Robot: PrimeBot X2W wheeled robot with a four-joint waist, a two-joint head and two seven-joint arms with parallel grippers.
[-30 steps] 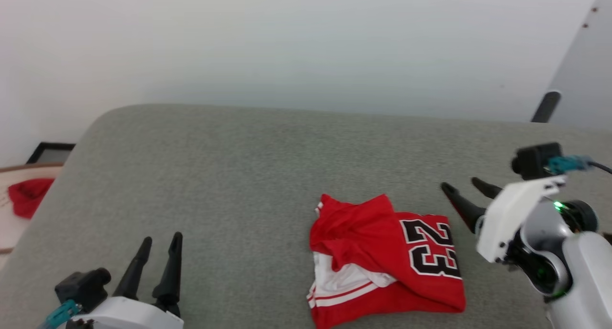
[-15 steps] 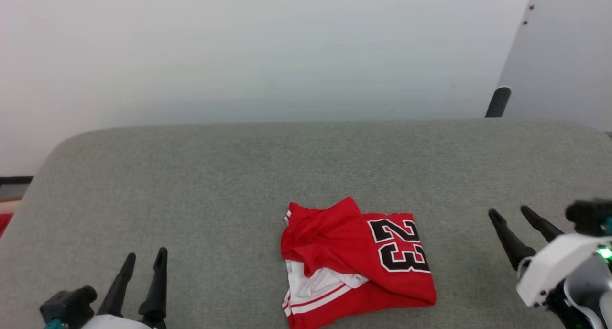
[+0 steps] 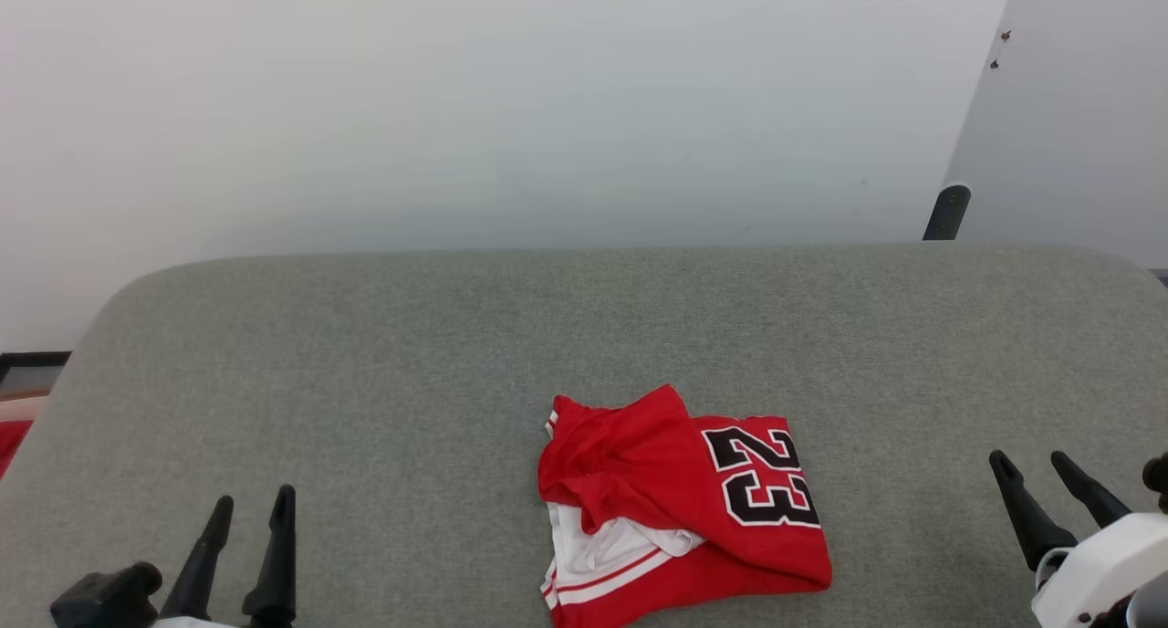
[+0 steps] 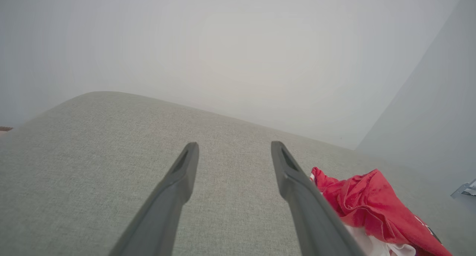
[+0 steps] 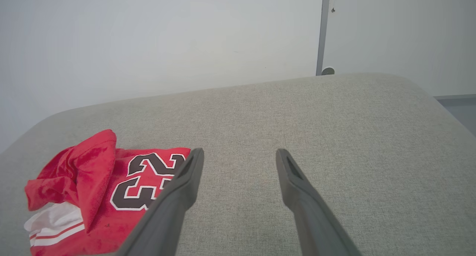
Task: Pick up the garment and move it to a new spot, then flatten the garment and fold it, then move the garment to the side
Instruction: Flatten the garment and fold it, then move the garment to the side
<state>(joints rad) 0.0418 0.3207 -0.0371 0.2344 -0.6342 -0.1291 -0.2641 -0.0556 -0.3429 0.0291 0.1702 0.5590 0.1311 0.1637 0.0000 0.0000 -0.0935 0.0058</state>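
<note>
Black and tapered, the two fingers of the left gripper (image 3: 255, 497) stand apart with nothing between them at the lower left of the head view. The right gripper (image 3: 1027, 457), at the lower right, is spread just as wide and holds nothing. Between the two, nearer the right one and touching neither, the garment (image 3: 675, 500) lies loosely folded low in the centre of the frame on the grey fabric-covered tabletop (image 3: 411, 372). Red cloth lies uppermost, the black white-outlined 23 sits on its right half, and a white part with red stripes shows at its lower left. A pale wall (image 3: 456, 108) rises behind the tabletop's far edge.
</note>
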